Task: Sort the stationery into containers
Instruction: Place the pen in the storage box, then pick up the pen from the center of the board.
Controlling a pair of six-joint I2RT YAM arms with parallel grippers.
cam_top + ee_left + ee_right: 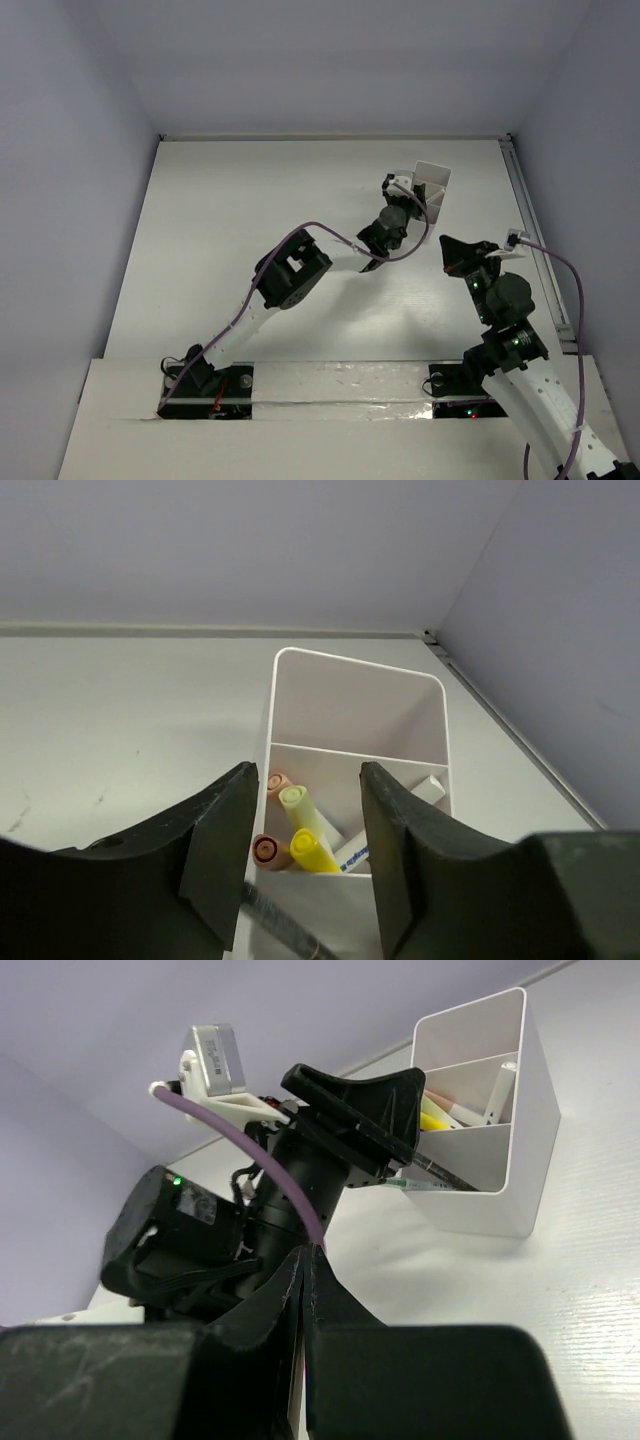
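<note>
The white divided container [355, 670] stands at the back right of the table [435, 178]. Its middle compartment holds yellow-capped markers [314, 852], two orange pieces [267, 851] and a white pen [428, 789]. My left gripper [307, 776] is open and hovers right over the container's near side [398, 192]. A thin dark pen [285, 930] lies slanted across the near compartment, below the left finger; it also shows in the right wrist view [446, 1176]. My right gripper [305, 1257] is shut and empty, in front of the container [449, 246].
The enclosure's right wall and a rail [535, 230] run close beside the container. The back wall [300, 550] is just beyond it. The left arm's purple cable [262, 1155] loops between the two grippers.
</note>
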